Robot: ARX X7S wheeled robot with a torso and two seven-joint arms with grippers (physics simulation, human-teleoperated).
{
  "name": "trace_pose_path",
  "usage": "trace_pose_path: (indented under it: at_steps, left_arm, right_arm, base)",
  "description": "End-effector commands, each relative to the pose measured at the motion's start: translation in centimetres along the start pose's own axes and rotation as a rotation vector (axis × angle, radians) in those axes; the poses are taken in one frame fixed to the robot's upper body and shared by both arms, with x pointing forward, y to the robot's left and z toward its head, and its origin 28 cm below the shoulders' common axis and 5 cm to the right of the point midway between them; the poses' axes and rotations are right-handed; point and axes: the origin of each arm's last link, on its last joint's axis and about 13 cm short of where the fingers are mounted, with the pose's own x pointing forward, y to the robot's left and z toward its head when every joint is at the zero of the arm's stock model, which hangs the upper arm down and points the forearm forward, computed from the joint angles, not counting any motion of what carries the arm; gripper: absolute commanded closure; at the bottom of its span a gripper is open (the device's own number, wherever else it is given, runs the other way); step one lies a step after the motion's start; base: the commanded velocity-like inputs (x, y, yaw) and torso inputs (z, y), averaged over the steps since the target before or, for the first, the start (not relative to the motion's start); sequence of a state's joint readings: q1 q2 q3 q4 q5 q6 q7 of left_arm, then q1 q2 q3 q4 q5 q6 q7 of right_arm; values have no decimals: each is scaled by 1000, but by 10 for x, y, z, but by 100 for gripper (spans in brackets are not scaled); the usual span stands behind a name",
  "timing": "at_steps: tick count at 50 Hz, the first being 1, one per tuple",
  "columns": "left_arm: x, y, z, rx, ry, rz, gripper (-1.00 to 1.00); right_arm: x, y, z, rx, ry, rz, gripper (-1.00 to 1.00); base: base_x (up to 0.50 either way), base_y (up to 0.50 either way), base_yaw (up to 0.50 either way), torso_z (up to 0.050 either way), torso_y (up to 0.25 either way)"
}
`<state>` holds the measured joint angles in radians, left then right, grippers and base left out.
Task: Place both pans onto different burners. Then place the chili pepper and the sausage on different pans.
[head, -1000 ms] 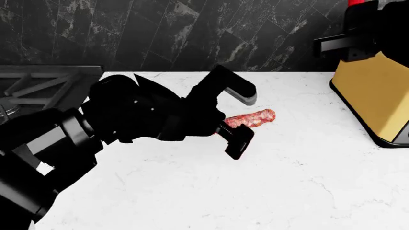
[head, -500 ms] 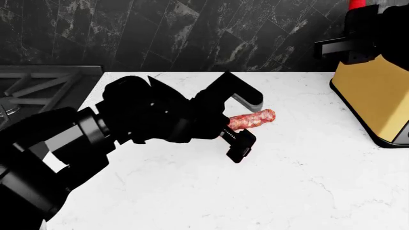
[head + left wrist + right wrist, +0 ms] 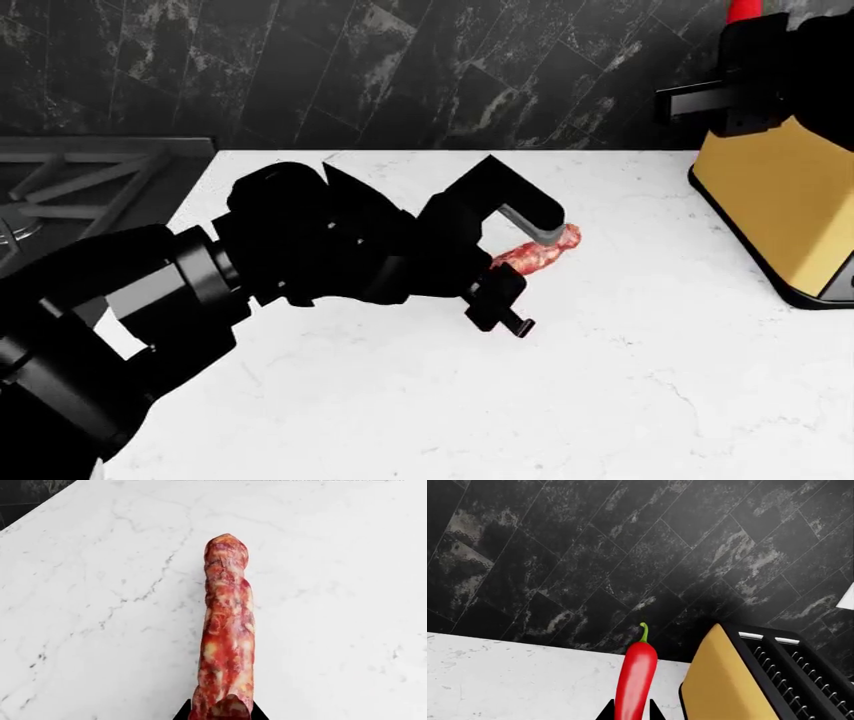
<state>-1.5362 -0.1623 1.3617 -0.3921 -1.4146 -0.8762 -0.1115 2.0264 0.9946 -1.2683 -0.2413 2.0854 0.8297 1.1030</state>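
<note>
Left gripper (image 3: 523, 268) closed on the sausage (image 3: 538, 252), one finger at each side; the sausage is held over the white marble counter (image 3: 641, 380), far end pointing toward the yellow toaster (image 3: 781, 200). Right gripper (image 3: 629, 716) grips the chili pepper (image 3: 635, 682), stem pointing away, beside the toaster and before the dark tiled wall (image 3: 594, 555).
</note>
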Motion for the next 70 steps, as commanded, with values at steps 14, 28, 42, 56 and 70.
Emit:
trace_pose_path:
  at_steps: [14, 28, 42, 56, 70]
  left_arm:
    - [-10, 0, -14, 45, 21, 163, 100]
    - [-71, 0, 5, 33, -109, 321, 100]
    - [-149, -19, 23, 42, -260, 408, 100]
    - [-225, -45, 11, 53, -315, 549, 100]
    - [-243, -49, 7, 54, -320, 587, 100]
  right_arm:
    - [-2, -1, -3, -11, -8, -7, 100]
    - [-14, 1, 10, -4, -80, 0, 100]
    - [-14, 7, 13, -28, -133, 0, 100]
    - [-28, 7, 2, -20, -268, 23, 100]
    - [-31, 9, 5, -53, -341, 34, 100]
  base:
    - [1, 0, 0, 0, 0]
    - [0, 0, 0, 0, 0]
    - [0, 0, 0, 0, 0]
    - [0, 0, 0, 0, 0]
    - [0, 0, 0, 0, 0]
